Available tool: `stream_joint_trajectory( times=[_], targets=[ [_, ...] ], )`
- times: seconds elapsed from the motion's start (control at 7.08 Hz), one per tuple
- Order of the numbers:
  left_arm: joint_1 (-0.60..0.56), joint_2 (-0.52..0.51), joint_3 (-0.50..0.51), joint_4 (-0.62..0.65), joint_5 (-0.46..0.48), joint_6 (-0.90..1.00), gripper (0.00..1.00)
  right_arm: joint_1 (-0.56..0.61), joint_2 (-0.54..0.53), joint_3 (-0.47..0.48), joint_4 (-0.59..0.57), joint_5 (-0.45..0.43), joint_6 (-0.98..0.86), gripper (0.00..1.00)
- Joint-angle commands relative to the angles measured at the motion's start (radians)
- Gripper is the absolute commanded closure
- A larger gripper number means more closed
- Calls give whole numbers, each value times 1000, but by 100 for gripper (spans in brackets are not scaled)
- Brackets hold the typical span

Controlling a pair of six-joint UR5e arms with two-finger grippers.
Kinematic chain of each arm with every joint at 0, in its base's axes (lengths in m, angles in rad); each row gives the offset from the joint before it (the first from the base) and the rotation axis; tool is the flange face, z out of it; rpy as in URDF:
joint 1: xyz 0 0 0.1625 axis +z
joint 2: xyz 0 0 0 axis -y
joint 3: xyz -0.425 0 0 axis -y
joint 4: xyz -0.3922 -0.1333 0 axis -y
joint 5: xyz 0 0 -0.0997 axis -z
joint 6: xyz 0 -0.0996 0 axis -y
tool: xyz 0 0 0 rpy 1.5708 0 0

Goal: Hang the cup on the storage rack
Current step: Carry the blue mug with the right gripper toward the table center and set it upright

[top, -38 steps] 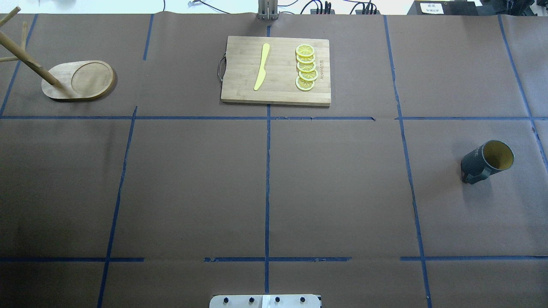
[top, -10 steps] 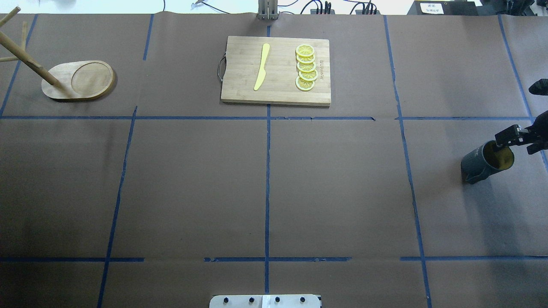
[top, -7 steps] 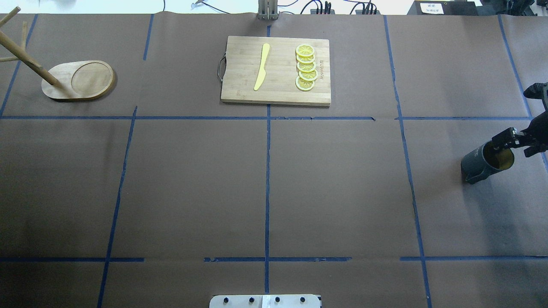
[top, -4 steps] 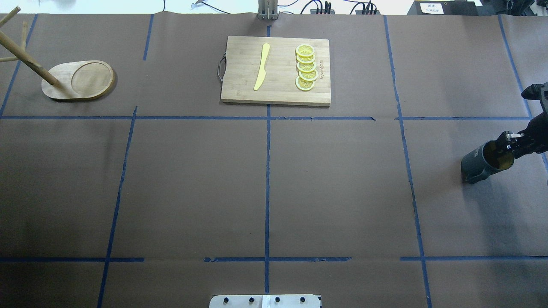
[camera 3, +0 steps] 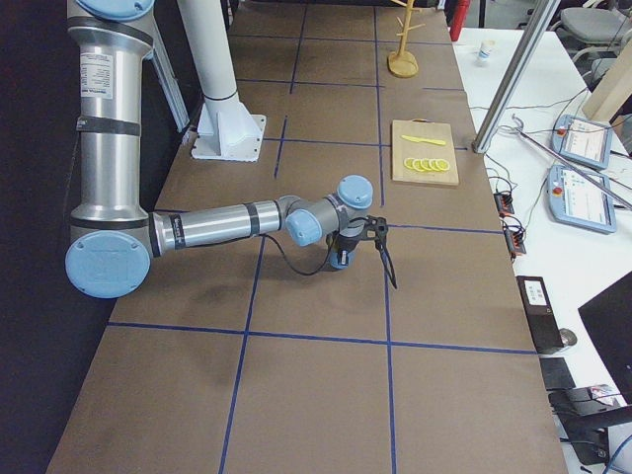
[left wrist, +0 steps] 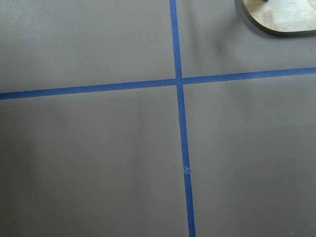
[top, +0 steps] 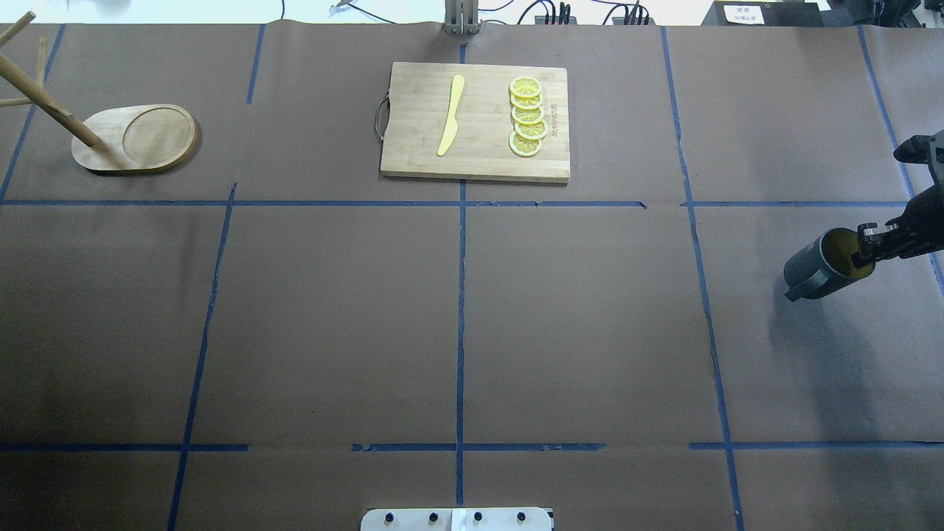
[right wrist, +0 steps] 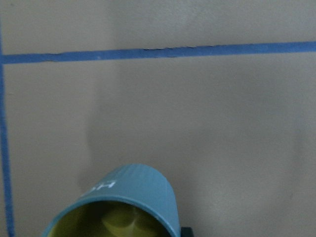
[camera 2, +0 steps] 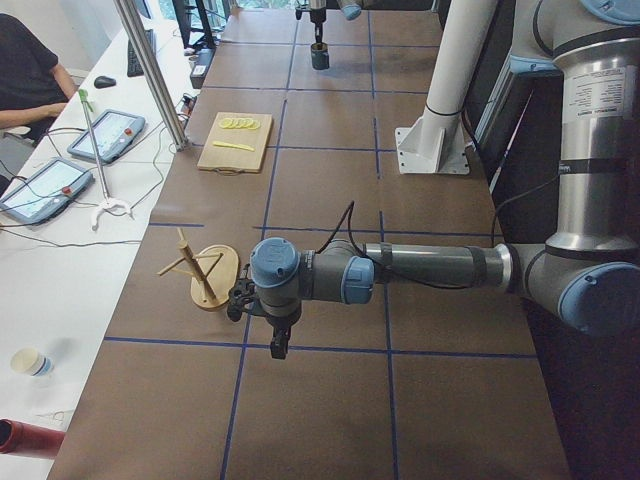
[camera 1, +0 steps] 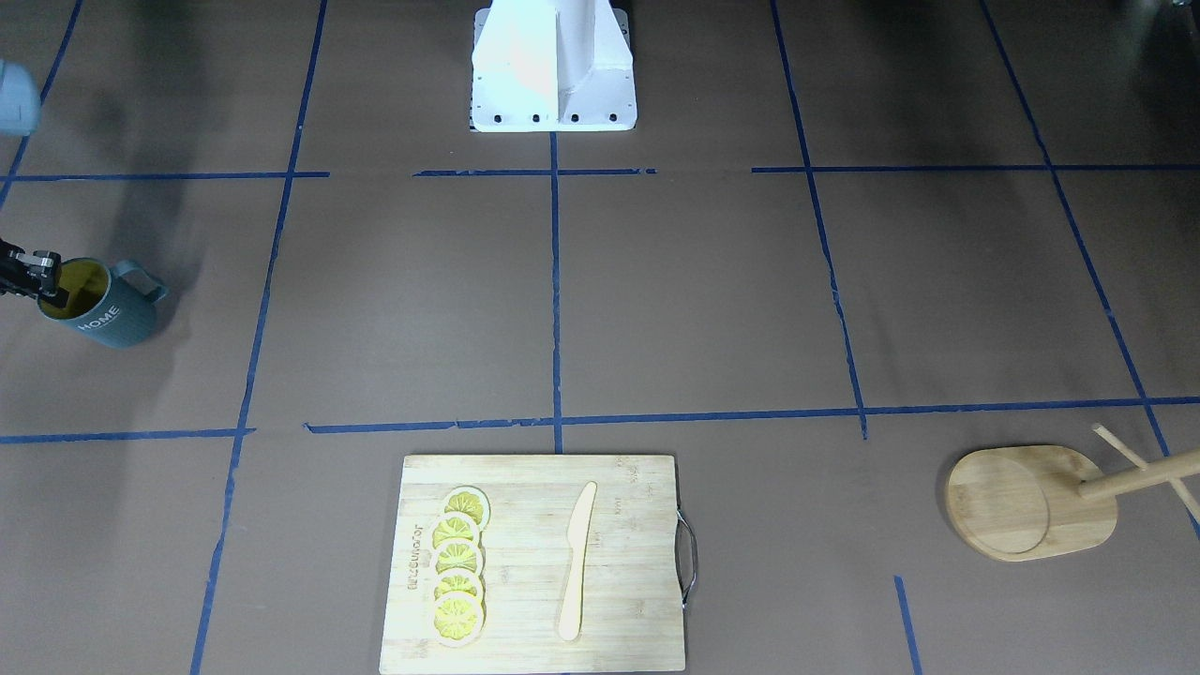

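Overhead exterior: my right gripper point(top: 864, 248) is clamped on the cup point(top: 815, 271) at its rim, far right of table point(top: 590, 332), storage rack point(top: 136, 139) well apart. I judge it rigid, light, probably slick and breakable, so a rim pinch suits. Left gripper point(camera 2: 258, 318) open or not, can't tell.

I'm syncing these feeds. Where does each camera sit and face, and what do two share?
Front-facing: across the table, facing the robot base; right gripper holding the cup.
Overhead: behind the robot, looking forward; same gripper, cup.
Exterior left: left end; left arm near, storage rack.
Exterior right: right end; right arm near.
Left wrist: down on tape; no body.
Right wrist: down on the cup's rim.
Shared: cutting board in all four exterior views.
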Motion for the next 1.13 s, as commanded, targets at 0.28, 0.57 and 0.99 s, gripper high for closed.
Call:
stream_joint_trajectory(
  times=[0.28, 0.57, 0.99],
  targets=[
    [0, -1, -3, 0, 0, -2, 0, 16, 187, 143, -217, 16, 87, 100],
    [0, -1, -3, 0, 0, -11, 0, -124, 428, 136, -398, -39, 215, 100],
    [0, -1, -1, -2, 0, -15, 0, -395, 761, -96, -383, -256, 582, 100]
  ],
)
